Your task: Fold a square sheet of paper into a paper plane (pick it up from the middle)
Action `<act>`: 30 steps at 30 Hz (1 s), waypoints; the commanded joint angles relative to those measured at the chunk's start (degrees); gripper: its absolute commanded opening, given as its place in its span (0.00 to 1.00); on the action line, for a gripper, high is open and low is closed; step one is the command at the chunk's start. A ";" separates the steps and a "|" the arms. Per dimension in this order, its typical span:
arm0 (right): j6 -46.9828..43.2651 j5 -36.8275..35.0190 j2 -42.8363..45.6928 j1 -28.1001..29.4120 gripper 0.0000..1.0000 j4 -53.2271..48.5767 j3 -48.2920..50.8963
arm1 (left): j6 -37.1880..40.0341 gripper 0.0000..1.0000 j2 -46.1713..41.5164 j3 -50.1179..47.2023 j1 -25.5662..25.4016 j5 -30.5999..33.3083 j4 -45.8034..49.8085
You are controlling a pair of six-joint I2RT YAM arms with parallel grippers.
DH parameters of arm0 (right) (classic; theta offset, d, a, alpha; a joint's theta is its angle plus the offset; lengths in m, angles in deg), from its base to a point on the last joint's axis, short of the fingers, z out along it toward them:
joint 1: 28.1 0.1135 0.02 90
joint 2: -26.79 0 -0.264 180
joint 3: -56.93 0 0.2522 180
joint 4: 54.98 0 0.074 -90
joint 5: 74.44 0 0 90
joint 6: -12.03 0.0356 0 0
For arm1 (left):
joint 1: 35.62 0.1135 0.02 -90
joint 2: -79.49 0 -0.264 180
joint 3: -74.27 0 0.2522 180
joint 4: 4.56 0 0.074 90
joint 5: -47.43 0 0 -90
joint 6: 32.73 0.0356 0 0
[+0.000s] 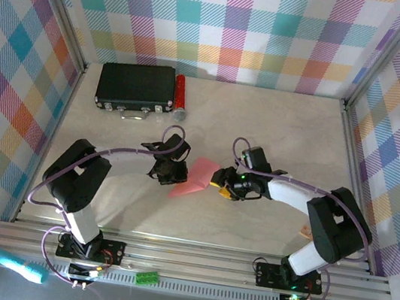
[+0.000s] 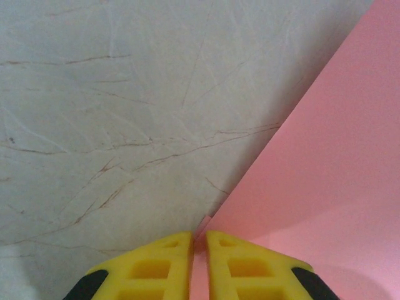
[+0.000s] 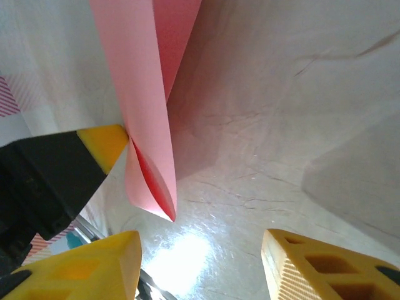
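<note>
The pink-red square sheet of paper [image 1: 195, 180] is folded over on itself and held up off the table between the two arms. My left gripper [image 1: 170, 170] is shut on its left edge. In the left wrist view the yellow fingertips [image 2: 181, 247] pinch a strip of the paper [image 2: 325, 156] between them. My right gripper [image 1: 225, 185] sits at the paper's right side and is open. In the right wrist view the folded paper [image 3: 147, 94] hangs down to a pointed tip just left of the gap, with nothing between the right gripper's [image 3: 200, 250] fingers.
A black box [image 1: 135, 86] lies at the back left with a small red cylinder [image 1: 180, 93] against its right side. A teal object [image 1: 11, 263] lies off the table's front left. Checked walls close in three sides of the marble tabletop [image 1: 279, 132].
</note>
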 commanded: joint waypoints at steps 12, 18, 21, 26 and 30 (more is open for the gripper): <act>7.50 1.12 -7.33 5.34 0.45 12.57 -1.02 | -0.58 0.14 1.25 -1.57 0.64 0.22 0.69; 9.39 0.95 -8.53 6.00 0.39 15.59 -0.94 | -0.60 0.14 1.18 -1.56 0.61 0.23 0.69; 10.18 0.55 -8.49 6.09 0.35 16.58 -0.44 | -0.61 0.14 0.98 -1.56 0.69 0.31 0.78; 11.98 0.19 -8.09 6.09 0.26 18.59 0.37 | -0.61 0.14 0.27 -1.45 0.69 0.35 1.02; 12.82 -0.06 -7.53 6.09 0.18 19.00 0.74 | -0.62 0.14 -0.48 -1.00 0.65 0.39 1.38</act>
